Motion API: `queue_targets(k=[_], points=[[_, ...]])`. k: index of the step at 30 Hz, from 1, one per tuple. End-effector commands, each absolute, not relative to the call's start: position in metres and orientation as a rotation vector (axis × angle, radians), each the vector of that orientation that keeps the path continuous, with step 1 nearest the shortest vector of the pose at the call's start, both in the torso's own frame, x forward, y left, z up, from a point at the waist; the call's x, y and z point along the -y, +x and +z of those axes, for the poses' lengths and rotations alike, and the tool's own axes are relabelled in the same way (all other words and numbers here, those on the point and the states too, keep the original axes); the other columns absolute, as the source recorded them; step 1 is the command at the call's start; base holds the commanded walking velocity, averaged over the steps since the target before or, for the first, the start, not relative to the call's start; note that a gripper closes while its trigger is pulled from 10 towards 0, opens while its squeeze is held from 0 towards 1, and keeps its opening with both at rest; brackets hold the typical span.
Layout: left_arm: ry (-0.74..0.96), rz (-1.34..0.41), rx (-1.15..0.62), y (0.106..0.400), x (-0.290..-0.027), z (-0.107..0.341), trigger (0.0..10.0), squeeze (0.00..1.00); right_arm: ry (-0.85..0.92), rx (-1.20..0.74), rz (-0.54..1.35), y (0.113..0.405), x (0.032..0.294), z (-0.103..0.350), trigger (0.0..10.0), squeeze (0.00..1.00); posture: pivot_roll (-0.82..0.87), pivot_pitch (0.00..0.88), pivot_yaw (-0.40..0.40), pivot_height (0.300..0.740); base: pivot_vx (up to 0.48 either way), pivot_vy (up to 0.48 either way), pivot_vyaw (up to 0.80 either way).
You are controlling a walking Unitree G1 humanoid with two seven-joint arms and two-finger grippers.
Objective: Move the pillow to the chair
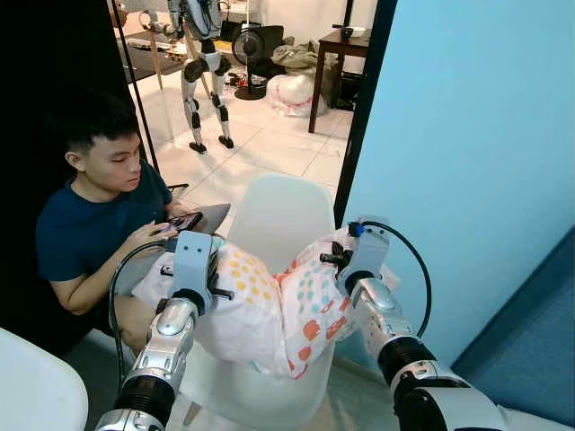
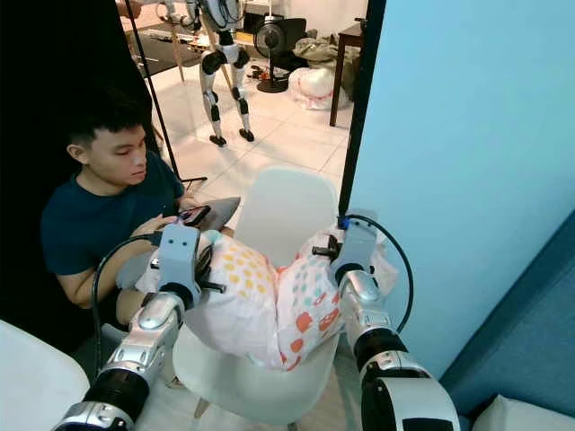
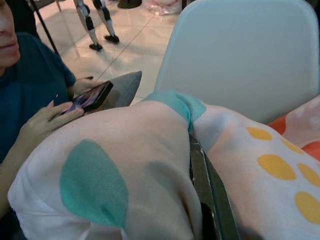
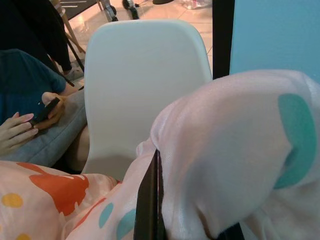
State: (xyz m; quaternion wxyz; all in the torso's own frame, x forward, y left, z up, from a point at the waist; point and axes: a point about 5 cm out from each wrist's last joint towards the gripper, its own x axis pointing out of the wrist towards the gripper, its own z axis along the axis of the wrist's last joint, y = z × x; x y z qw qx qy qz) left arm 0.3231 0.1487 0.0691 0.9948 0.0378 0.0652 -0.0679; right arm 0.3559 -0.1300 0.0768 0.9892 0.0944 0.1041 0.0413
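A person in a dark blue shirt (image 1: 81, 235) sits at the far left looking at a black phone (image 1: 182, 221), just beside the pale white moulded plastic chair (image 1: 280, 215). The left gripper (image 1: 205, 272) clamps the left end of the white fabric pillow with yellow, orange and teal spots (image 1: 269, 310), its black finger (image 3: 207, 192) buried in the cloth. The right gripper (image 1: 340, 262) pinches the pillow's right end, finger (image 4: 148, 196) pressed into a fold, so the pillow hangs between both arms low over the chair's seat; contact with the seat cannot be judged.

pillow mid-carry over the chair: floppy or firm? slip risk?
Likely floppy: the pillow sags and creases between the left gripper and right gripper. Probably light, since only pinched corners hold it. The smooth-looking fabric bunched around a finger might slip.
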Motion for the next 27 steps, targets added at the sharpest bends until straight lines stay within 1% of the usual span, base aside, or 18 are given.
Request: queue_targets(k=[1, 16, 23, 27], points=[[0.054, -0.124, -0.130, 0.324, -0.146, 0.070, 10.0, 0.00, 0.178, -0.181, 0.114, 0.361, 0.124, 0.086, 10.0, 0.00, 0.04, 0.000, -0.047, 0.740, 0.000, 0.000, 0.00], [0.078, -0.102, -0.109, 0.327, -0.152, 0.074, 10.0, 0.00, 0.170, -0.194, 0.131, 0.363, 0.121, 0.088, 10.0, 0.00, 0.04, 0.000, -0.060, 0.740, 0.000, 0.000, 0.00], [0.099, -0.117, -0.094, 0.330, -0.156, 0.078, 10.0, 0.00, 0.177, -0.183, 0.145, 0.365, 0.117, 0.092, 10.0, 0.00, 0.05, 0.000, -0.067, 0.710, 0.000, 0.000, 0.00], [0.101, -0.120, -0.091, 0.332, -0.157, 0.080, 10.0, 0.00, 0.177, -0.179, 0.145, 0.366, 0.117, 0.094, 10.0, 0.00, 0.04, 0.000, -0.067, 0.700, 0.000, 0.000, 0.00]])
